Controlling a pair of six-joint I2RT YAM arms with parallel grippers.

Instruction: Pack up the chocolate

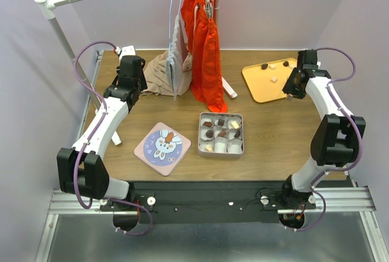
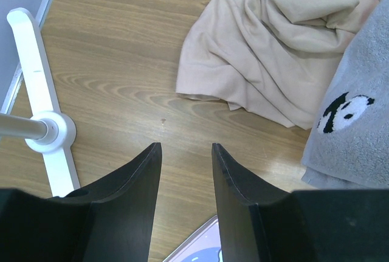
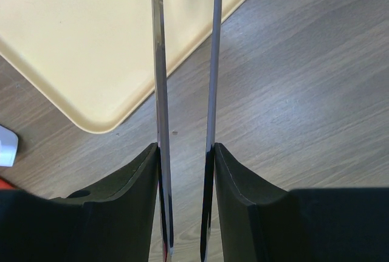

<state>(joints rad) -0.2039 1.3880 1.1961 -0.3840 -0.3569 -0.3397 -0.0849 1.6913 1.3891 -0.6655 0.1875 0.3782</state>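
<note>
left fingers (image 1: 130,68) spread, empty, over the far-left corner of the counter (image 1: 279,131) | right fingers (image 1: 293,83) clenched on tweezers (image 3: 159,61), blades apart, at the far-right corner | we see chocolate (image 1: 265,66) loose on the tray (image 1: 258,89) there, more in the tin (image 1: 242,135) mid-way, nearer the near edge

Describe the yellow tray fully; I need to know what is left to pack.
The yellow tray is a flat, plastic-looking square with rounded corners and a low raised rim, lying at the far right of the wooden table. A few chocolate pieces, dark and cream-white, rest on it. The right gripper holds tweezers over its right edge.
</note>
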